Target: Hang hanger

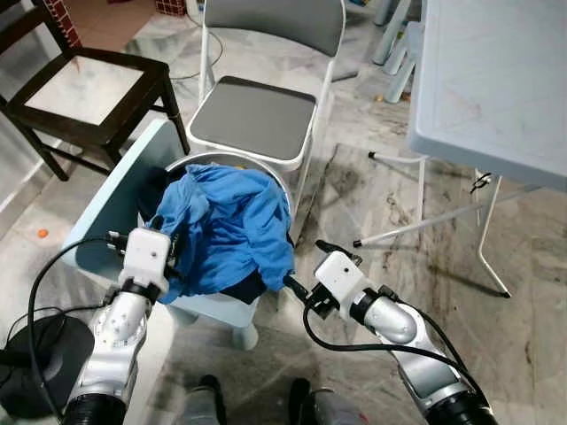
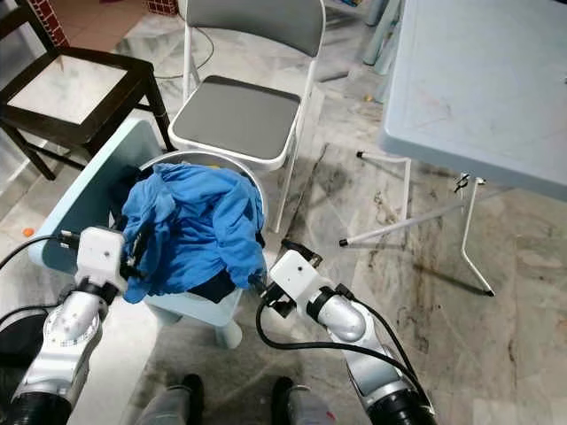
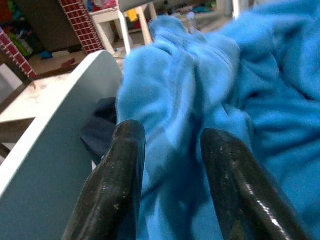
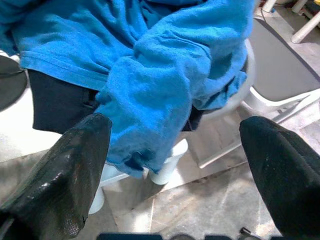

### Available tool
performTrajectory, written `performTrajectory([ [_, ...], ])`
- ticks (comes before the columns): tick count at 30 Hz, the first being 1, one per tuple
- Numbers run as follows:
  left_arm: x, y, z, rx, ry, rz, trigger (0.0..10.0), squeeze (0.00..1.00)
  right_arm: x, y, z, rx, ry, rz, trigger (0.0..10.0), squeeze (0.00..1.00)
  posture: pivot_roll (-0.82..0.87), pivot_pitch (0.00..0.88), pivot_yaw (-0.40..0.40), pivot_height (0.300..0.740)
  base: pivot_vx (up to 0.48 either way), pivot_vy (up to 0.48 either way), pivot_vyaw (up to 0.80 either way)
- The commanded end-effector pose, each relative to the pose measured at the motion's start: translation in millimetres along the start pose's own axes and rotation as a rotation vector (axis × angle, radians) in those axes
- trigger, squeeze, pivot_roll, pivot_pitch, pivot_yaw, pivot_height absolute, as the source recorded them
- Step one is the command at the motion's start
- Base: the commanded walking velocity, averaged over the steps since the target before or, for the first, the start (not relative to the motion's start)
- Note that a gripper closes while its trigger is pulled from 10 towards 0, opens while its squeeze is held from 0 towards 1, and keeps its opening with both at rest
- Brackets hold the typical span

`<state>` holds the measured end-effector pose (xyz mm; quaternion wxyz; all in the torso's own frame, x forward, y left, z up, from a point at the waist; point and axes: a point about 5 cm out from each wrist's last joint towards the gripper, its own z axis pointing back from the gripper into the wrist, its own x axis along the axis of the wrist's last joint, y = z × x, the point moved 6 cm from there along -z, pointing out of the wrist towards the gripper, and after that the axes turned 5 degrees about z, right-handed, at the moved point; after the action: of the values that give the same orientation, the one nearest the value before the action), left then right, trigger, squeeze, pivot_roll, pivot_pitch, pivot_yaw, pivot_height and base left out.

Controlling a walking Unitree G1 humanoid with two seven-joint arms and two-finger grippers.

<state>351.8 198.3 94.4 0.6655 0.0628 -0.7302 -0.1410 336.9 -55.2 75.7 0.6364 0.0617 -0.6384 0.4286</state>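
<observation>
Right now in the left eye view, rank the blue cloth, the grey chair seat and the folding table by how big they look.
1. Folding table, cut off by the frame.
2. Blue cloth.
3. Grey chair seat, farther away, so unsure.

Two silver, segmented arms end in white boxy wrist blocks, each carrying a left end effector (image 3: 172, 185) or right end effector (image 4: 175, 165) of two long, glossy black fingers. Black cables loop from both wrists.

We see our left gripper (image 3: 172, 170) with its two black fingers (image 3: 117, 175) parted around a fold of blue cloth (image 3: 215, 95). Beside it stands a pale blue panel (image 3: 55, 135) (a dark garment (image 3: 99, 134) peeks between them).
</observation>
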Motion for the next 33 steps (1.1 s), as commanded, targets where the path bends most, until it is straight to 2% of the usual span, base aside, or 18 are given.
performTrajectory([
  [1, 5.7, -7.7, 1.5, -0.037, -0.030, -0.063, 10.0, 1.00, -8.8, 4.3, 2.0, 0.017, 0.031, 0.000, 10.0, 0.00, 0.16, 0.294, -0.096, 0.740, 0.000, 0.000, 0.00],
  [3, 12.2, -12.8, 1.3, -0.072, -0.062, -0.137, 10.0, 1.00, -8.3, 5.0, 1.3, 0.021, 0.030, 0.001, 10.0, 0.00, 0.16, 0.295, -0.096, 0.740, 0.000, 0.000, 0.00],
  [6, 17.2, -16.3, 0.5, -0.090, -0.082, -0.186, 10.0, 1.00, -8.3, 5.5, 1.1, 0.022, 0.030, 0.000, 10.0, 0.00, 0.16, 0.296, -0.096, 0.740, 0.000, 0.000, 0.00],
  [7, 18.7, -16.7, -0.7, -0.092, -0.086, -0.204, 10.0, 0.93, -8.2, 6.0, 0.9, 0.024, 0.030, 0.000, 10.0, 0.00, 0.16, 0.295, -0.094, 0.740, 0.000, 0.000, 0.00],
  [8, 18.7, -16.7, -0.7, -0.092, -0.086, -0.204, 10.0, 0.93, -8.2, 6.0, 0.9, 0.024, 0.030, 0.000, 10.0, 0.00, 0.16, 0.295, -0.094, 0.740, 0.000, 0.000, 0.00],
  [9, 21.4, -16.3, -3.8, -0.088, -0.092, -0.238, 10.0, 0.38, -8.1, 7.3, 1.0, 0.026, 0.029, -0.002, 10.0, 0.00, 0.15, 0.294, -0.092, 0.740, 0.000, 0.000, 0.00],
  [10, 22.0, -16.1, -4.5, -0.087, -0.093, -0.247, 10.0, 0.38, -8.1, 7.6, 1.0, 0.026, 0.029, -0.002, 10.0, 0.00, 0.15, 0.294, -0.092, 0.740, 0.000, 0.000, 0.00],
  [11, 22.9, -15.2, -6.1, -0.084, -0.094, -0.253, 10.0, 0.00, -8.3, 7.9, 1.1, 0.025, 0.030, -0.003, 10.0, 0.00, 0.15, 0.293, -0.090, 0.740, 0.000, 0.000, 0.00],
  [15, 24.0, -11.4, -10.4, -0.068, -0.092, -0.275, 10.0, 0.00, -9.4, 8.3, 1.8, 0.024, 0.033, -0.006, 10.0, 0.00, 0.14, 0.293, -0.087, 0.740, 0.000, 0.000, 0.00],
  [18, 21.0, -2.4, -19.1, -0.045, -0.067, -0.304, 10.0, 0.00, -11.3, 7.9, 3.1, 0.018, 0.039, -0.008, 10.0, 0.00, 0.14, 0.292, -0.084, 0.740, 0.000, 0.000, 0.00],
  [24, 17.1, 2.5, -24.9, -0.034, -0.040, -0.314, 10.0, 0.00, -12.1, 8.1, 3.7, 0.018, 0.042, -0.009, 10.0, 0.00, 0.13, 0.290, -0.085, 0.740, 0.000, 0.000, 0.00],
  [26, 9.6, 2.6, -31.1, -0.046, 0.005, -0.296, 10.0, 0.00, -12.1, 8.3, 3.3, 0.018, 0.044, -0.008, 10.0, 0.00, 0.13, 0.289, -0.085, 0.740, 0.000, 0.000, 0.00],
  [27, 5.7, 0.8, -33.8, -0.059, 0.028, -0.276, 8.5, 0.00, -12.1, 8.5, 3.0, 0.018, 0.044, -0.008, 10.0, 0.00, 0.13, 0.287, -0.085, 0.740, 0.000, 0.000, 0.00],
  [28, 2.7, -1.1, -36.5, -0.067, 0.049, -0.249, 4.0, 0.00, -11.9, 8.2, 2.7, 0.018, 0.045, -0.006, 10.0, 0.00, 0.13, 0.285, -0.083, 0.740, 0.000, 0.000, 0.00],
  [30, 0.3, -2.9, -39.2, -0.072, 0.065, -0.222, 4.0, 0.00, -11.7, 8.0, 2.5, 0.018, 0.045, -0.005, 10.0, 0.00, 0.13, 0.285, -0.083, 0.740, 0.000, 0.000, 0.00],
  [31, -0.5, -3.9, -40.4, -0.078, 0.071, -0.220, 0.6, 0.00, -11.7, 7.8, 2.6, 0.018, 0.045, -0.004, 10.0, 0.00, 0.13, 0.284, -0.083, 0.740, 0.000, 0.000, 0.00],
  [32, -1.2, -5.4, -41.9, -0.085, 0.077, -0.219, 0.0, 0.00, -12.0, 7.4, 2.9, 0.016, 0.047, -0.003, 10.0, 0.00, 0.13, 0.284, -0.083, 0.740, 0.000, 0.000, 0.00],
  [33, -1.2, -5.8, -42.5, -0.087, 0.078, -0.218, 0.0, 0.00, -12.2, 7.1, 3.0, 0.015, 0.048, -0.003, 10.0, 0.00, 0.13, 0.284, -0.082, 0.740, 0.000, 0.000, 0.00],
])
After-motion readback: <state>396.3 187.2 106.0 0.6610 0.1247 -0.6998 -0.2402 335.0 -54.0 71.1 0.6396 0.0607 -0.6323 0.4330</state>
